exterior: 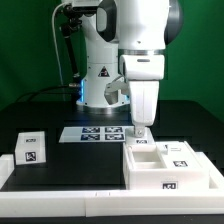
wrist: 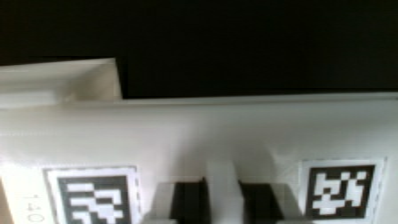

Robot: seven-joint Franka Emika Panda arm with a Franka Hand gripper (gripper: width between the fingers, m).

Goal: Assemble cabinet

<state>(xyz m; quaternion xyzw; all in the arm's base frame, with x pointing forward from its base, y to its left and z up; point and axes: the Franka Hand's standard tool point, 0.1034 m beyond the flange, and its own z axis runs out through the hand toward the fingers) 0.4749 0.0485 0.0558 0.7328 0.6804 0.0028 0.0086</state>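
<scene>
The cabinet [exterior: 150,172], a large white box with recesses and a marker tag on its front, lies at the exterior view's right. My gripper [exterior: 143,128] stands straight down over its far edge. In the wrist view the cabinet [wrist: 214,130] fills the lower part of the picture, with a tag [wrist: 89,198] on one side and a tag [wrist: 342,190] on the other. My gripper [wrist: 224,205] has its two dark fingers [wrist: 187,205] close together, with a thin white piece between them. A smaller white tagged block [exterior: 30,150] lies at the exterior view's left.
The marker board [exterior: 98,133] lies behind the parts, in front of the robot's base [exterior: 100,85]. A white rim [exterior: 60,190] runs along the table's front edge. The table top is black.
</scene>
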